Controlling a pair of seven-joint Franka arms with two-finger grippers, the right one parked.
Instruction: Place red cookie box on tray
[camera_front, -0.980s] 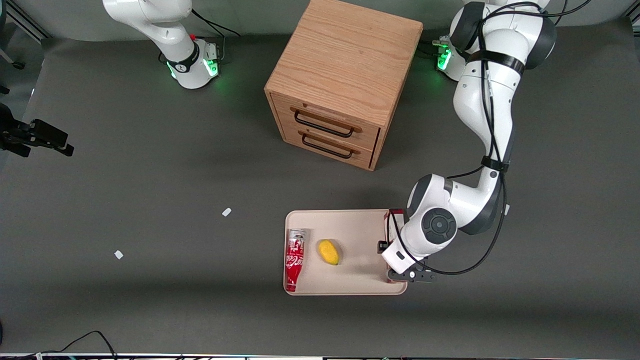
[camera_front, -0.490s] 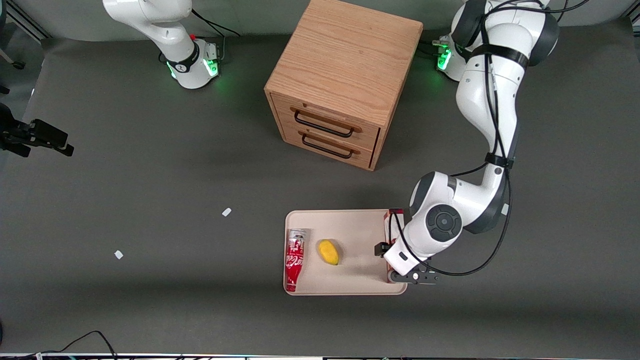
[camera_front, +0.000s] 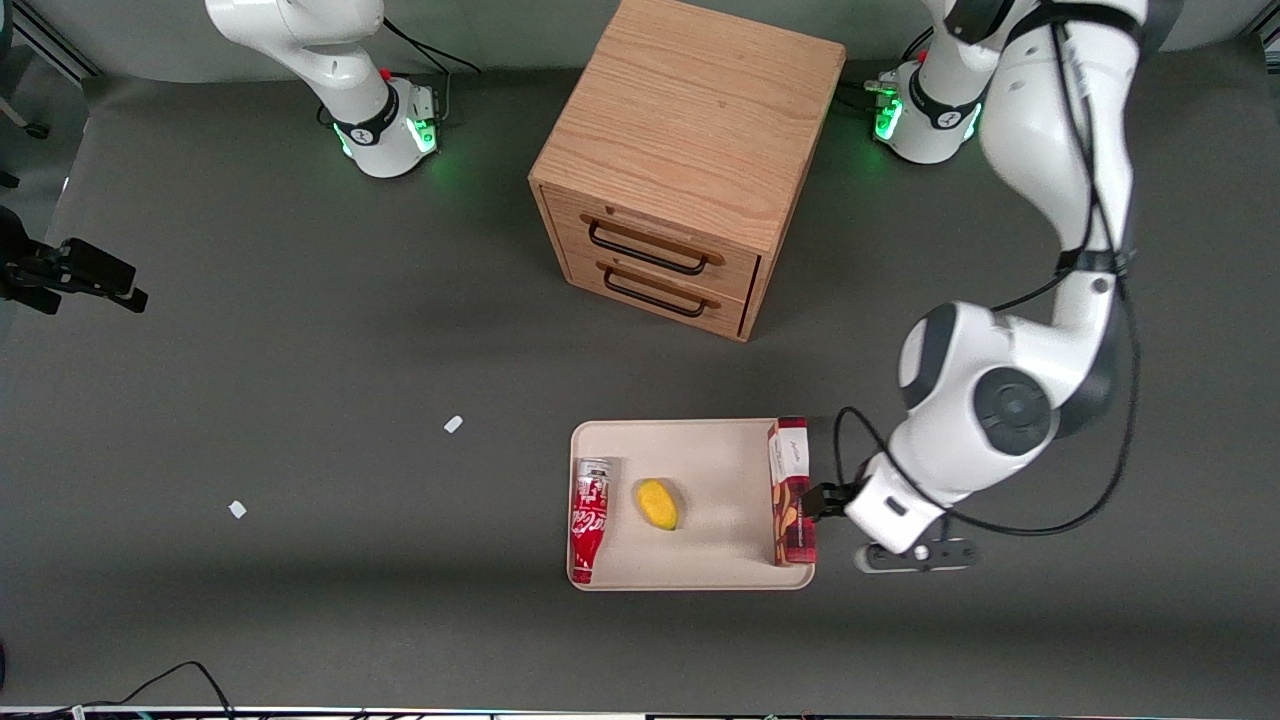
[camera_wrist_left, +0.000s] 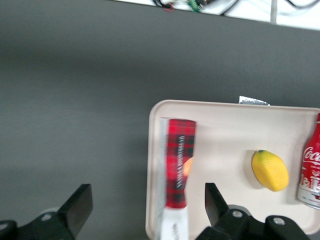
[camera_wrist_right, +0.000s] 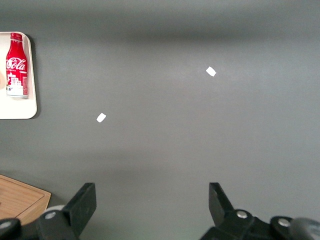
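Now one red cookie box (camera_front: 791, 491), spread gripper (camera_wrist_left: 145, 207) above.

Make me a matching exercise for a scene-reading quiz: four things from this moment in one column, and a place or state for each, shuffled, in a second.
Things:
1. red cookie box
2. lemon
3. soda can
4. gripper

Places or states:
A. lying along the tray edge toward the parked arm's end
B. open, off the tray beside the box, holding nothing
C. on the tray along the edge toward the working arm's end
D. on the tray between the can and the box

Pairs: 1-C, 2-D, 3-A, 4-B
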